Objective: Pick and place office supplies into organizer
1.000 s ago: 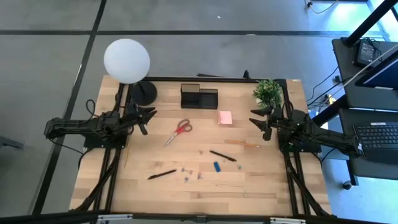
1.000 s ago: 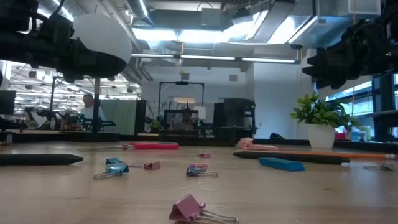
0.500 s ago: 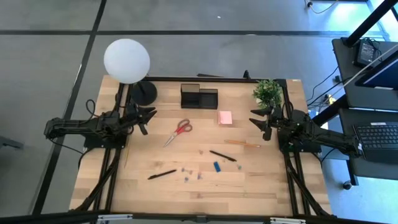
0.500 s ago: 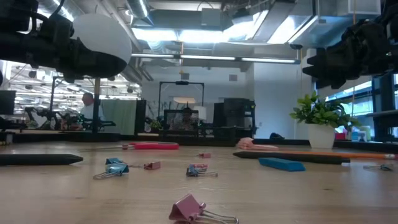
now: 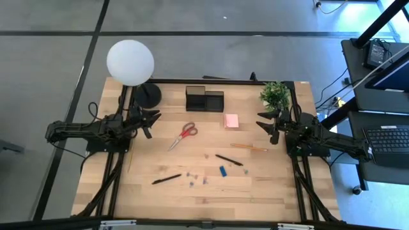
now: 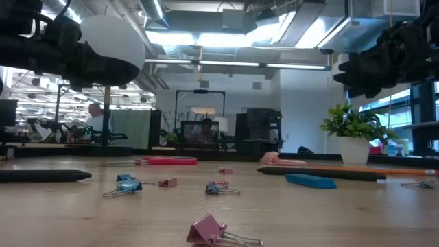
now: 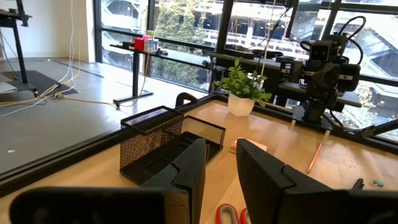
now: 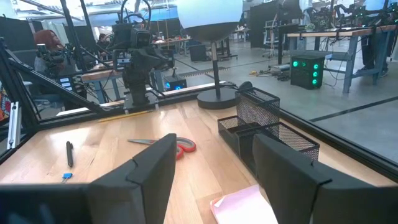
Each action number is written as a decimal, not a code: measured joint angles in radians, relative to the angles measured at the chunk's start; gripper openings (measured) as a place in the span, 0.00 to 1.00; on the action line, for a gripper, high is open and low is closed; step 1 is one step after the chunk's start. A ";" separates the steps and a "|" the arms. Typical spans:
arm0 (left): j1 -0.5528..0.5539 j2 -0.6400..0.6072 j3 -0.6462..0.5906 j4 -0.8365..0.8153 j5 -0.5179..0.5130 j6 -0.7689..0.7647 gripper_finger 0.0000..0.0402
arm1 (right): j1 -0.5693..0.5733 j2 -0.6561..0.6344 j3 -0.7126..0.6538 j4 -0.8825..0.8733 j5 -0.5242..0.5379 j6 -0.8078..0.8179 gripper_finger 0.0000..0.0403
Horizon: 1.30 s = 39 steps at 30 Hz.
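Hovering empty-jawed: left gripper [image 7: 216,163] narrowly parted, right gripper [image 8: 211,165] wide.

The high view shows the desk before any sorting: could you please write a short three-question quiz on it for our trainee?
1. True or false: the scissors already lie inside the organizer.
2. Which item lies nearest the potted plant? A) sticky-note pad B) blue block C) the black pen nearer the left arm
3. Fill in: both the left gripper and right gripper hold ____.

Key: 1 false; 2 A; 3 nothing.
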 joint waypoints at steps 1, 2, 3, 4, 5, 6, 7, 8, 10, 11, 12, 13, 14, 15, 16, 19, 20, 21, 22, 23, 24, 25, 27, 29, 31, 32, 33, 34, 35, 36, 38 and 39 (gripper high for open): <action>0.000 0.000 0.000 0.000 0.000 0.000 0.21 | 0.000 0.000 0.000 0.000 0.000 0.000 0.54; 0.000 0.000 0.000 0.000 0.000 0.000 0.21 | 0.000 0.000 0.000 0.000 0.000 0.000 0.54; 0.000 0.000 0.000 0.000 0.000 0.000 0.21 | 0.000 0.000 0.000 0.000 0.000 0.000 0.54; 0.000 0.000 0.000 0.000 0.000 0.000 0.21 | 0.000 0.000 0.000 0.000 0.000 0.000 0.54; 0.000 0.000 0.000 0.000 0.000 0.000 0.21 | 0.000 0.000 0.000 0.000 0.000 0.000 0.54; 0.000 0.000 0.000 0.000 0.000 0.000 0.21 | 0.000 0.000 0.000 0.000 0.000 0.000 0.54; 0.000 0.000 0.000 0.000 0.000 0.000 0.21 | 0.000 0.000 0.000 0.000 0.000 0.000 0.54; 0.000 0.000 0.000 0.000 0.000 0.000 0.21 | 0.000 0.000 0.000 0.000 0.000 0.000 0.54; 0.000 0.000 0.000 0.000 0.000 0.000 0.21 | 0.000 0.000 0.000 0.000 0.000 0.000 0.54; 0.000 0.000 0.000 0.000 0.000 0.000 0.21 | 0.000 0.000 0.000 0.000 0.000 0.000 0.54; 0.000 0.000 0.000 0.000 0.000 0.000 0.21 | 0.000 0.000 0.000 0.000 0.000 0.000 0.54; 0.000 0.000 0.000 0.000 0.000 0.000 0.21 | 0.000 0.000 0.000 0.000 0.000 0.000 0.54; 0.000 0.000 0.000 0.000 0.000 0.000 0.21 | 0.000 0.000 0.000 0.000 0.000 0.000 0.54; 0.000 0.000 0.000 0.000 0.000 0.000 0.21 | 0.000 0.000 0.000 0.000 0.000 0.000 0.54; 0.000 0.000 0.000 0.000 0.000 0.000 0.21 | 0.000 0.000 0.000 0.000 0.000 0.000 0.54; 0.000 0.000 0.000 0.000 0.000 0.000 0.21 | 0.000 0.000 0.000 0.000 0.001 0.000 0.54; 0.000 0.000 0.000 0.000 0.000 0.000 0.21 | 0.000 0.000 0.000 0.000 0.001 0.000 0.54; 0.000 0.000 0.000 0.000 0.000 0.000 0.21 | 0.000 0.000 0.000 0.001 0.001 0.002 0.54; 0.000 0.000 0.000 0.000 0.000 0.000 0.21 | 0.000 0.000 0.000 0.001 0.001 0.005 0.54; 0.000 0.000 0.000 0.000 0.000 0.000 0.21 | 0.000 0.000 0.000 0.001 0.002 0.009 0.54; 0.000 0.000 0.000 0.000 0.000 0.000 0.21 | 0.000 0.000 0.000 0.001 0.002 0.014 0.54; 0.000 0.000 0.000 0.000 0.000 0.000 0.21 | 0.000 0.000 0.000 0.001 0.002 0.025 0.54; 0.000 0.000 0.000 0.000 0.000 0.000 0.21 | 0.000 0.000 0.000 0.001 0.003 0.026 0.54; 0.000 0.000 0.000 0.000 0.000 0.000 0.21 | 0.000 0.000 0.000 0.002 0.010 0.026 0.54; 0.000 0.000 0.000 0.000 0.000 0.000 0.21 | 0.000 0.000 0.000 0.003 0.010 0.026 0.54; 0.000 0.000 0.000 0.000 0.000 0.000 0.21 | 0.000 0.000 0.000 0.003 0.010 0.027 0.54; 0.000 0.000 0.000 0.000 0.000 0.000 0.21 | 0.000 0.000 0.000 0.003 0.010 0.029 0.54; 0.000 0.000 0.000 0.000 0.000 0.000 0.21 | 0.000 0.000 0.000 0.003 0.010 0.030 0.54; 0.000 0.000 0.000 0.000 0.000 0.000 0.21 | 0.000 0.000 0.000 0.003 0.010 0.030 0.54; 0.000 0.000 0.000 0.000 0.000 0.000 0.21 | 0.000 0.000 0.000 0.003 0.010 0.029 0.54; 0.000 0.000 0.000 0.000 0.000 0.000 0.21 | 0.000 0.000 0.000 0.004 0.010 0.029 0.54; 0.000 0.000 0.000 0.000 0.000 0.000 0.21 | 0.000 0.000 0.000 0.004 0.010 0.030 0.54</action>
